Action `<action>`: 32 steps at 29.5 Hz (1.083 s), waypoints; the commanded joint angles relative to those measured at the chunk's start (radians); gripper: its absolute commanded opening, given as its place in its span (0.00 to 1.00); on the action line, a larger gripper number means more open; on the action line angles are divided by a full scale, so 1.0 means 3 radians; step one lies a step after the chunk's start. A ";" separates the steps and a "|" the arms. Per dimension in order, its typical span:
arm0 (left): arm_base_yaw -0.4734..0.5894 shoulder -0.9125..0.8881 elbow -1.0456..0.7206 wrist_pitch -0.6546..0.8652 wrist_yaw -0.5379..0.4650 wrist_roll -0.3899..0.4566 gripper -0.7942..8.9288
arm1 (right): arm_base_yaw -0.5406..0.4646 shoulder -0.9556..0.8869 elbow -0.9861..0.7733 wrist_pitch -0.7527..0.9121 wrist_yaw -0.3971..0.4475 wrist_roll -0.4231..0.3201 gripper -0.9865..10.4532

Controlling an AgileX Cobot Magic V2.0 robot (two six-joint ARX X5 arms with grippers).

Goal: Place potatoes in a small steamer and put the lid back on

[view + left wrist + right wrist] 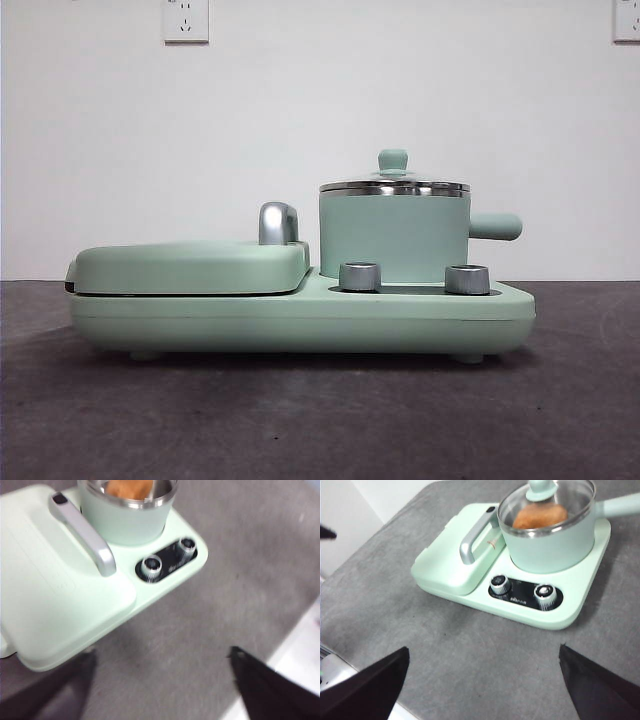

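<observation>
the potato [539, 515] sits inside the small steamer [394, 238], showing orange-tan through the glass of the lid [546, 500], which rests on the pot's silver rim with its mint knob on top. the steamer stands on the right half of the mint-green cooker base [300, 320], behind the two silver dials [360, 276], with the flat griddle cover [190, 266] and its chrome handle [277, 222] just beside it. the base stands on the grey desk [300, 420].

both arms hang well back from the cooker. the left hand [160, 687] is spread wide with nothing between its jaws, above bare desk near the griddle corner. the right hand [482, 680] is likewise spread and empty, on the dial side of the base.

to my eye the job looks finished. in the front view the lid seems level on the rim, though i cannot tell from here whether it is fully seated all the way round. what could spoil it now is a careless move: a jaw sweeping low could catch the steamer's stubby side handle [495, 226] or the knob and knock the lid askew, or bump the base and slide the pot.
</observation>
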 commanded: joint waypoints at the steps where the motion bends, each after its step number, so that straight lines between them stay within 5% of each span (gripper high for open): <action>1: -0.0028 -0.0355 -0.0337 0.0277 0.0010 -0.0289 0.14 | 0.0022 0.0010 0.0028 0.0036 -0.0112 -0.0102 0.27; 2: -0.0028 -0.0449 -0.0415 0.0306 -0.0008 -0.0314 0.09 | 0.0022 0.0010 0.0028 0.0028 -0.0188 -0.0144 0.07; 23: 0.0037 -0.1008 -0.0627 0.0244 -0.0201 -0.0328 0.09 | 0.0022 0.0010 0.0031 0.0032 -0.0173 -0.0188 0.10; 26: 0.0266 -0.1240 -0.0874 0.0534 -0.0155 -0.0324 0.09 | 0.0022 0.0010 0.0032 0.0032 -0.0172 -0.0189 0.10; 32: 0.1097 -0.1915 -0.1827 0.1551 -0.0163 0.0266 0.09 | 0.0022 0.0010 0.0033 0.0032 -0.0173 -0.0188 0.10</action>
